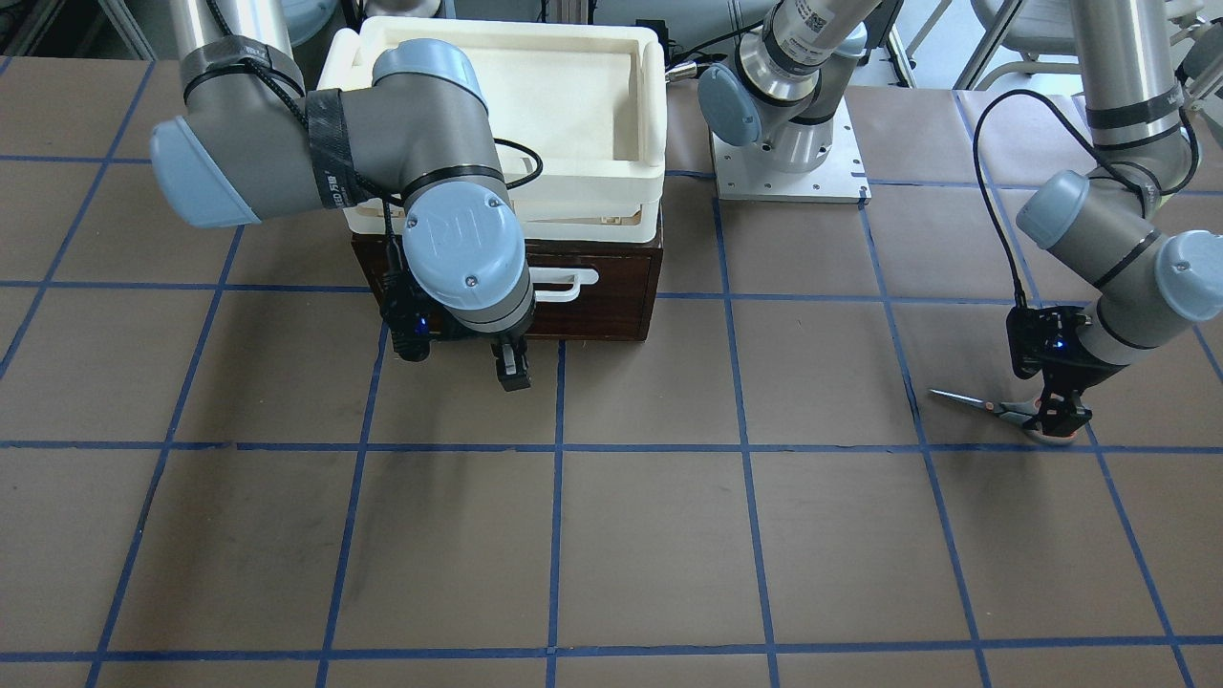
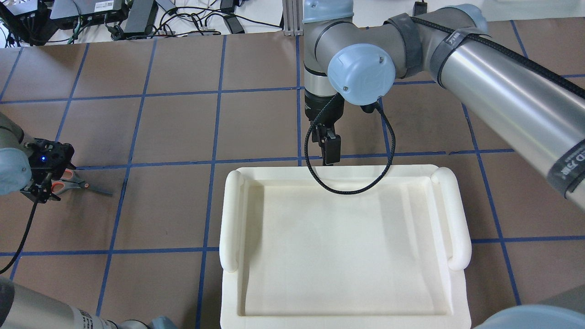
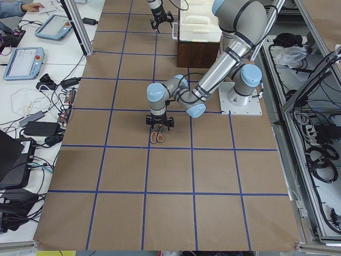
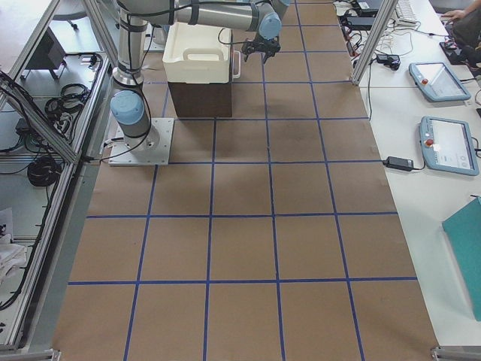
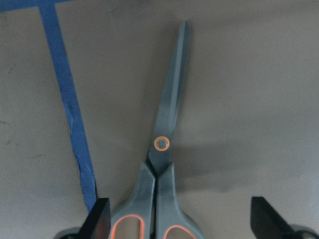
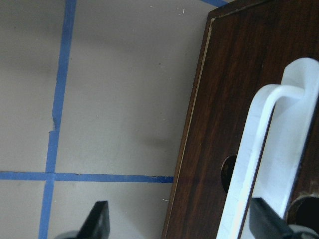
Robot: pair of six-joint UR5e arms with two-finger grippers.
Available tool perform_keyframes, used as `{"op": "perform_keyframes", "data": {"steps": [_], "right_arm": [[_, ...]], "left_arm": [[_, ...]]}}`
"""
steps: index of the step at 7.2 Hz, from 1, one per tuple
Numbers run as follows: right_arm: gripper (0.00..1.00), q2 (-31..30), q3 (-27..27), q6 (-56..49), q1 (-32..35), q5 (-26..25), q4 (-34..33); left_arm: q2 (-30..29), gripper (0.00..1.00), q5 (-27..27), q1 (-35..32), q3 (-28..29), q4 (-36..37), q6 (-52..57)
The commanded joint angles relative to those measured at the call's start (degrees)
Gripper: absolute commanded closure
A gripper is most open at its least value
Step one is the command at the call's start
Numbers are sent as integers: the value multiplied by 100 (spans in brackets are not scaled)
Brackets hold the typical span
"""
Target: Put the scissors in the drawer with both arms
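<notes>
Jaws on both arms stand spread and pinch nothing, which fits a moment when each is only lined up on its target. Across the taped brown table (image 1: 650, 535) the work is split. The right arm (image 1: 382, 153) bends down at the upper left of the front-facing view, and the left arm (image 1: 1089, 229) reaches low at that view's right edge. A white foam tray (image 2: 230, 219) fills the lower middle of the overhead view and sits directly above the drawer (image 1: 611, 296), so the drawer can likely be reached only from the front. It looks shut, its dark front flush. The right jaws hover just before that front, with the white bar handle (image 6: 264, 164) at the right of the wrist view, close to one tip; whether it lies between the two tips I cannot tell. Well apart from the drawer, the scissors (image 5: 161, 143) lie flat and closed on the table, blades pointing to the top of the left wrist view. The left jaws straddle the orange-lined loops, one tip on each side, seemingly placed to close on the handles rather than the slim blades.
</notes>
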Motion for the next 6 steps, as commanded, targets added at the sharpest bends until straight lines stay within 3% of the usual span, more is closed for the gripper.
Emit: {"op": "perform_keyframes", "data": {"steps": [1, 6], "right_arm": [[0, 26, 8, 101, 1, -1, 87], [0, 149, 9, 260, 1, -9, 244]], "left_arm": [[-68, 0, -158, 7, -5, 25, 41], [-314, 0, -176, 7, 21, 236, 24]]}}
